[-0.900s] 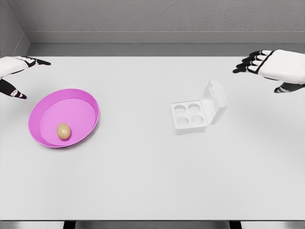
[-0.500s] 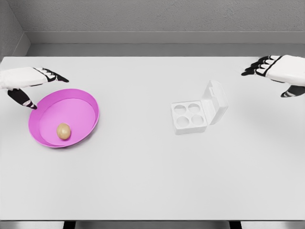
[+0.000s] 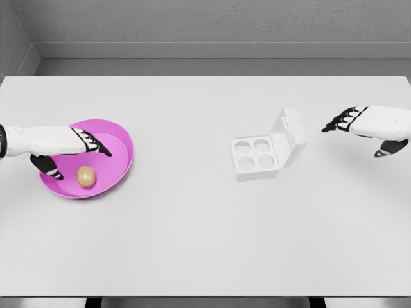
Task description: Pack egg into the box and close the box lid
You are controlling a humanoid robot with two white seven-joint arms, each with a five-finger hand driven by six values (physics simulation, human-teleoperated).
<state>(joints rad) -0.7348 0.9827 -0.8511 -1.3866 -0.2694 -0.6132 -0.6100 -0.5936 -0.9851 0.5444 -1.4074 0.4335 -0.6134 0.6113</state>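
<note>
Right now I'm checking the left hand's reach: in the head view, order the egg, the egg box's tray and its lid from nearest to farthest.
From the left hand:
1. Egg, in the pink bowl, just below the fingers.
2. Egg box tray, right of centre.
3. Open lid, on the tray's far right side.

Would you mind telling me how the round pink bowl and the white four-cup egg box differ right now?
The round pink bowl holds the brown egg; the white four-cup egg box has all its cups empty. The left hand is over the bowl; the right hand is apart from the box. Both sit on the white table.
</note>
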